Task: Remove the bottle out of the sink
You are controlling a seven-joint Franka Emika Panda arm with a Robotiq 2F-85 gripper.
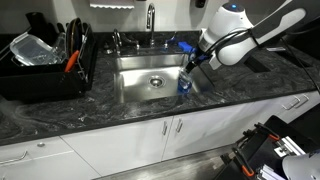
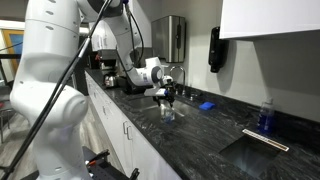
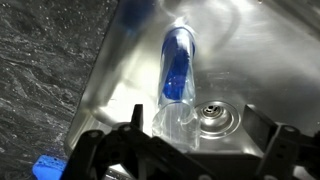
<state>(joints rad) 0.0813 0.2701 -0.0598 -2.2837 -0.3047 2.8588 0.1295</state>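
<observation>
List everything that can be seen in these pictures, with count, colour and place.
bottles: two, clear with blue, one in the sink by its wall, one on the countertop by the wall
sink: one, steel, set in the countertop
faucet: one, metal, behind the sink
dish rack: one, black, on the countertop beside the sink
small blue object: one, on the countertop behind the sink
countertop: one, dark marbled
cabinets: several doors, white, below the countertop
arm: one, white and black
gripper: one, dark, open, over the bottle in the sink
</observation>
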